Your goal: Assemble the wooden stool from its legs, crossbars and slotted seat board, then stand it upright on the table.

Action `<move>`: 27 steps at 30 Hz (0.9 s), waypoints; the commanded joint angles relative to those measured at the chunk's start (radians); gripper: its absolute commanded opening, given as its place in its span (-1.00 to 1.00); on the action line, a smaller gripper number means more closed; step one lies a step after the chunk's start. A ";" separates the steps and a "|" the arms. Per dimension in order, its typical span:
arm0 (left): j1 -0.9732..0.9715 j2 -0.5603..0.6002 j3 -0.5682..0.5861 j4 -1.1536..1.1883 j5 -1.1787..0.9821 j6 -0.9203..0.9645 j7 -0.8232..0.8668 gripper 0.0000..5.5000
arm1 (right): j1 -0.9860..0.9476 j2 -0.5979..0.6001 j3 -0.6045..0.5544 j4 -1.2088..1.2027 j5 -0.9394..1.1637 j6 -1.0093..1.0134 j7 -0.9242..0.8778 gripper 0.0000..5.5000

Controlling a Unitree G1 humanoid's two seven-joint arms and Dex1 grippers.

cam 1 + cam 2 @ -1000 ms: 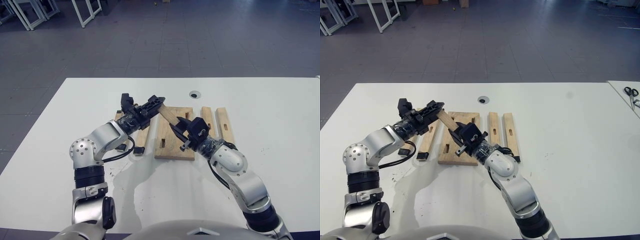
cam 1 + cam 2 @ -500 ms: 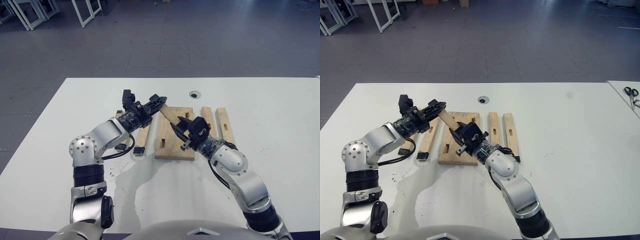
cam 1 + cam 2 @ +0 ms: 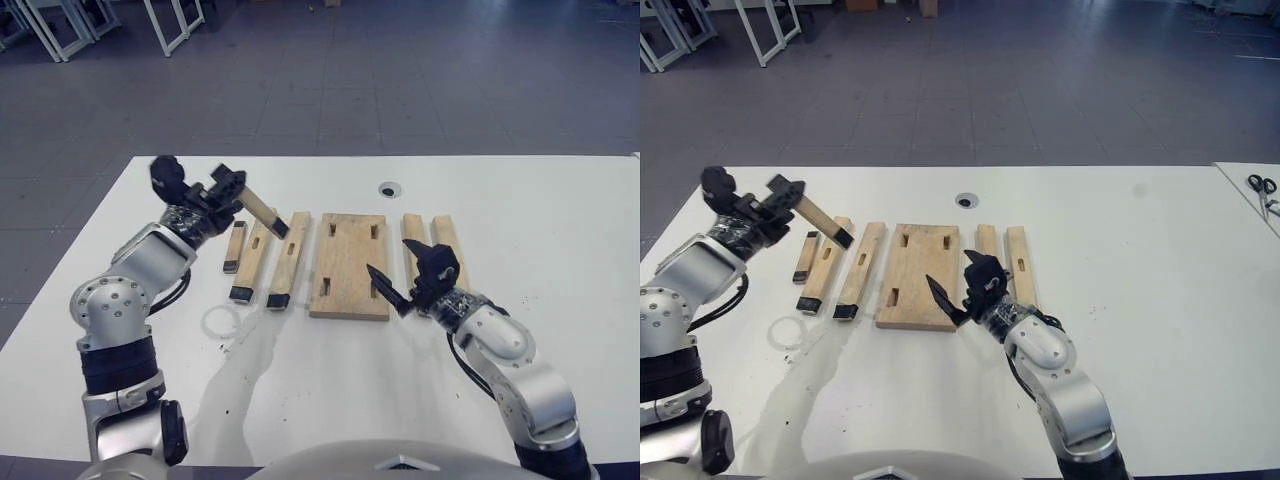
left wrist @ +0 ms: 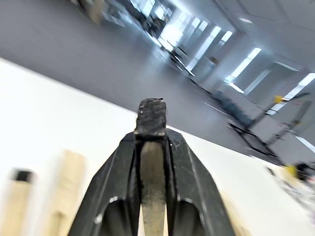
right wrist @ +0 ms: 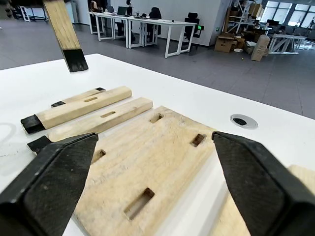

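- Desk [image 3: 560,230]: white top. All the stool parts but one lie in a row across its middle, each with its long axis running near edge to far edge.
- Seat board [image 3: 349,265]: flat at the centre of the row, w/ four slots [image 5: 198,140]. Nothing is seated in any of them, so assembly isn't started.
- Two long legs [image 3: 290,258] and [image 3: 252,262]: flat and parallel just L of the board, black caps toward the near edge.
- Two slotted bars [image 3: 414,240] and [image 3: 449,243]: flat and side by side just R of the board.
- Capped piece [image 3: 262,213]: in the air over the L-side legs, toward the desk's far L corner.
  - Its long axis runs from the L jaws down toward the board.
  - The free black-capped end leads and is clear of the desk.
- Short crossbar [image 3: 233,246]: flat, outermost on the L, beside the legs.
- L jaws: clamped near one capped end of the capped piece, which sits between both fingers in the L wrist view.
- R jaws: spread wide w/ nothing in them, hovering by the board's near R corner and aimed across the board.
- Key relation: the board lies R of and below the capped piece.
  - You'd need to swing that piece R and tip it steeper to meet a slot.
  - The R arm is nearer the board, so it looks best placed to steady it.
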 commanded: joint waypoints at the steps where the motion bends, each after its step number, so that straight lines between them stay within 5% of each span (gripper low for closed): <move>1: 0.012 -0.007 -0.140 0.071 0.266 -0.122 -0.044 -0.84 | -0.002 -0.008 0.050 -0.003 -0.063 0.017 -0.038 0.59; 12: -0.023 -0.092 -0.195 0.356 0.545 -0.316 -0.186 -0.84 | -0.023 -0.009 0.062 -0.001 -0.088 0.021 -0.031 0.59; 27: -0.120 -0.153 -0.090 0.430 0.563 -0.358 -0.227 -0.84 | -0.024 -0.019 0.067 0.000 -0.097 0.011 -0.029 0.59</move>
